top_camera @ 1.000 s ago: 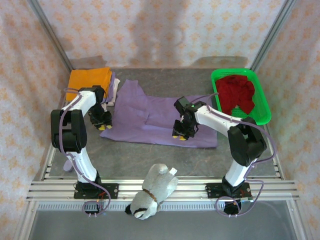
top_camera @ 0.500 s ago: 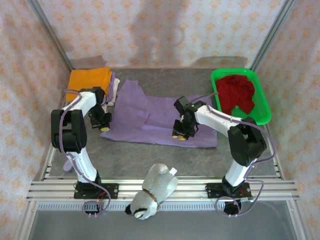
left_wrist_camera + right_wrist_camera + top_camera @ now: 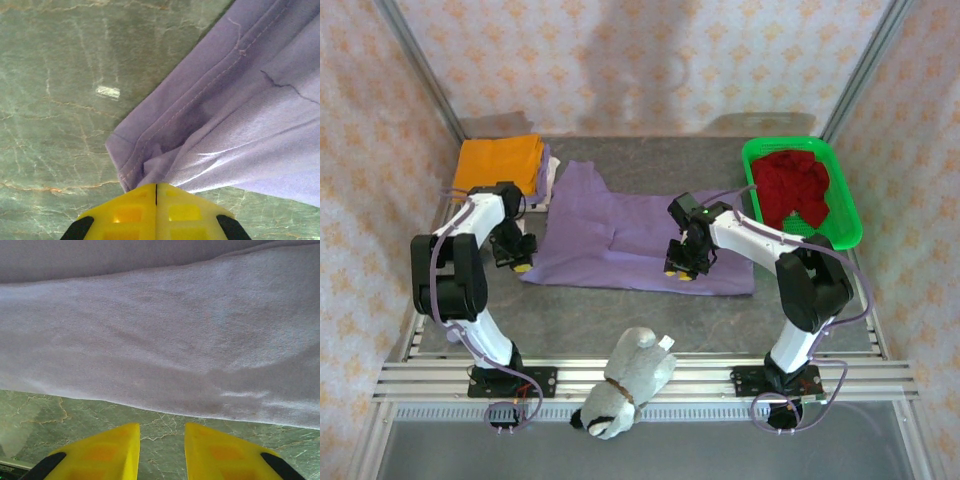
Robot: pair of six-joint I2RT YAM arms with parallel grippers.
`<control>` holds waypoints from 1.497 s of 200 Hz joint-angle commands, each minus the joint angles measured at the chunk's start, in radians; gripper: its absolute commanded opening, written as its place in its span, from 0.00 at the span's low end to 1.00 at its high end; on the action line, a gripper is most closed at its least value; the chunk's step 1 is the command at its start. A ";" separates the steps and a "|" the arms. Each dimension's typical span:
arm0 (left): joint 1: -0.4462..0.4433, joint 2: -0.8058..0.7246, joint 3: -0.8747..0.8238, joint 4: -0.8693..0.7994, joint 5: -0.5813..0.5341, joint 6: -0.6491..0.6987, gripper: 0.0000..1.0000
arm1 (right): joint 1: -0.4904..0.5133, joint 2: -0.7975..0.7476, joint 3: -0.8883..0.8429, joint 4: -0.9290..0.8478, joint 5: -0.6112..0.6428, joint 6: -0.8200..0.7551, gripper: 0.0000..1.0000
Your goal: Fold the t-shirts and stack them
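A lavender t-shirt (image 3: 640, 235) lies spread flat in the middle of the table. My left gripper (image 3: 519, 264) is shut on the shirt's near left corner (image 3: 150, 165), the hem bunched at the yellow fingertips (image 3: 130, 210). My right gripper (image 3: 680, 272) hovers open over the shirt's near hem (image 3: 165, 365), with bare table between its fingers (image 3: 107, 450). A folded orange t-shirt (image 3: 498, 158) rests at the back left. A dark red t-shirt (image 3: 795, 185) lies crumpled in the green basket (image 3: 748, 160).
A grey-and-white plush toy (image 3: 625, 385) lies on the front rail between the arm bases. The green basket stands at the back right. Metal frame posts and patterned walls close in the sides and back.
My left gripper has shut on the lavender shirt's corner, and the left arm has shifted a little to the left. The right arm has not moved.
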 commanded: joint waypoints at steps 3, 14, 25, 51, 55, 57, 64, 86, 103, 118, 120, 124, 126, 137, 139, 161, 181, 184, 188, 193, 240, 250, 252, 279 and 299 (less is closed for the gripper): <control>0.027 -0.023 -0.032 -0.053 -0.037 -0.021 0.00 | 0.003 -0.025 -0.021 -0.006 -0.003 0.003 0.29; 0.035 -0.011 -0.040 -0.060 -0.033 -0.018 0.00 | 0.003 -0.023 -0.026 -0.003 -0.001 0.006 0.29; 0.040 0.009 -0.045 -0.065 -0.023 -0.015 0.00 | 0.003 -0.019 -0.034 0.004 -0.005 0.011 0.29; 0.043 0.057 -0.030 -0.085 -0.017 -0.002 0.00 | 0.003 -0.006 -0.053 0.028 -0.015 0.025 0.29; 0.044 0.063 -0.027 -0.090 -0.014 0.000 0.00 | 0.003 -0.004 -0.057 0.031 -0.015 0.027 0.29; 0.043 0.066 -0.026 -0.093 -0.012 0.000 0.00 | 0.003 -0.002 -0.058 0.031 -0.015 0.027 0.29; 0.045 0.075 -0.023 -0.102 -0.009 0.001 0.00 | 0.003 0.002 -0.065 0.037 -0.014 0.030 0.29; 0.052 0.109 -0.025 -0.124 -0.020 0.006 0.00 | 0.003 0.022 -0.082 0.051 -0.014 0.036 0.29; 0.057 0.137 -0.034 -0.125 -0.017 0.004 0.00 | 0.003 0.039 -0.095 0.057 -0.011 0.040 0.29; 0.057 0.154 -0.037 -0.121 -0.014 0.000 0.00 | 0.003 0.050 -0.109 0.062 -0.011 0.041 0.29; 0.057 0.158 -0.037 -0.120 -0.012 0.000 0.00 | 0.003 0.052 -0.112 0.063 -0.011 0.041 0.29; 0.058 0.163 -0.038 -0.120 -0.008 0.000 0.00 | 0.003 0.053 -0.116 0.063 -0.009 0.041 0.29; 0.058 0.166 -0.039 -0.120 -0.006 0.000 0.00 | 0.003 0.053 -0.118 0.063 -0.008 0.041 0.29; 0.058 0.176 -0.044 -0.118 0.010 -0.001 0.00 | 0.003 0.058 -0.131 0.062 0.000 0.042 0.29; 0.059 0.177 -0.046 -0.117 0.013 -0.002 0.00 | 0.003 0.058 -0.136 0.059 0.003 0.042 0.29; 0.057 0.176 -0.051 -0.107 0.027 -0.008 0.00 | 0.003 0.067 -0.170 0.057 0.017 0.045 0.29; 0.057 0.143 -0.047 -0.104 0.033 -0.012 0.00 | 0.003 0.060 -0.212 0.072 0.017 0.055 0.29; 0.057 0.135 -0.047 -0.103 0.034 -0.014 0.00 | 0.003 0.059 -0.217 0.076 0.015 0.057 0.29; 0.058 0.122 -0.045 -0.103 0.034 -0.014 0.00 | 0.003 0.055 -0.223 0.081 0.010 0.058 0.29; 0.057 0.106 -0.039 -0.103 0.035 -0.016 0.00 | 0.003 0.048 -0.228 0.085 0.002 0.058 0.29; 0.053 0.027 0.103 -0.178 0.052 -0.041 0.31 | 0.000 -0.094 -0.126 0.000 0.031 0.044 0.30; 0.043 0.011 0.141 -0.190 0.054 -0.052 0.31 | -0.007 -0.094 -0.095 -0.027 0.043 0.033 0.30; 0.040 0.009 0.148 -0.189 0.054 -0.056 0.31 | -0.009 -0.093 -0.090 -0.030 0.044 0.032 0.30; -0.051 -0.020 0.183 -0.142 0.077 -0.110 0.30 | -0.055 -0.054 -0.086 -0.021 0.043 0.009 0.30; -0.129 -0.012 0.141 -0.054 0.116 -0.158 0.28 | -0.081 -0.016 -0.091 0.004 0.054 -0.010 0.30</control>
